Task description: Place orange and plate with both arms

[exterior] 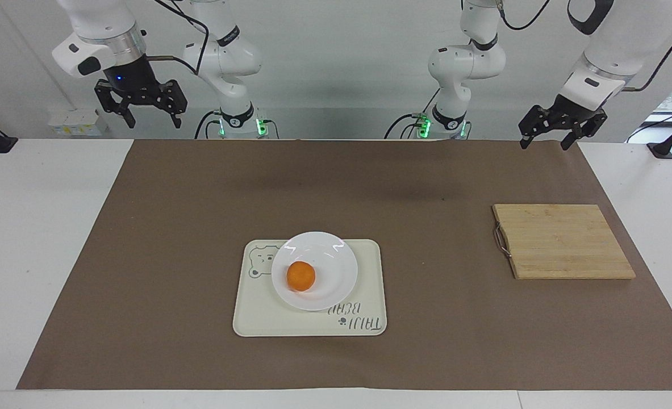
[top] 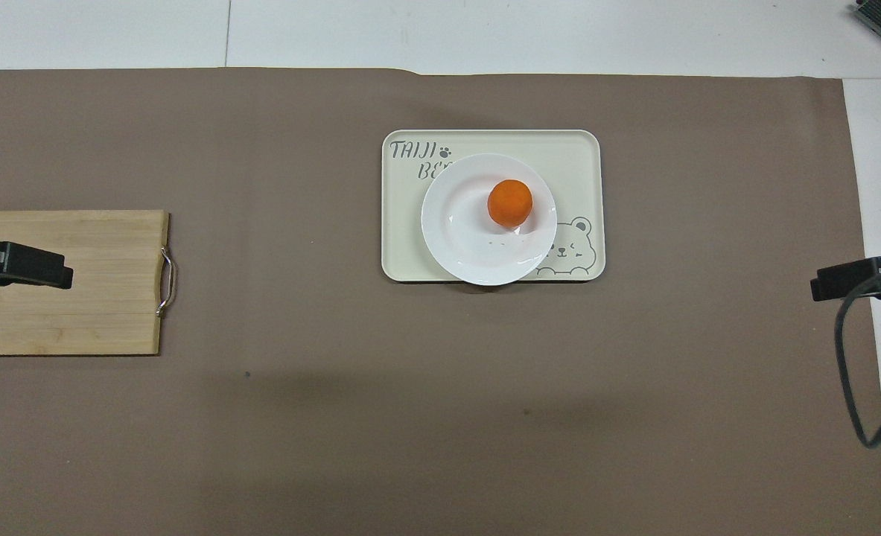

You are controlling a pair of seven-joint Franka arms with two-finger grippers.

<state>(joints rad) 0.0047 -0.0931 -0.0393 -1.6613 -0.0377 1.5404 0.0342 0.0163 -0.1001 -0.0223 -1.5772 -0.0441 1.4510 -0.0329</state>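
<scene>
Orange (exterior: 301, 276): seated in the white plate (exterior: 336, 267), off its centre toward the right arm's end of the table. Plate: laid on the cream tray (exterior: 364, 326), its rim just overhanging the tray's edge nearer the robots. Tray: printed with a bear and lettering, set mid-width on the brown mat (exterior: 171, 255), closer to the mat's edge farther from the robots. Bamboo cutting board (exterior: 563, 241) with metal handle: placed flat near the mat's edge at the left arm's end. Left gripper (exterior: 547, 140): raised, fingers spread, nothing held, over the mat at the left arm's end, midway across its depth. Right gripper (exterior: 150, 120): raised, fingers spread, nothing held, above the table at the right arm's end, midway across its depth.
</scene>
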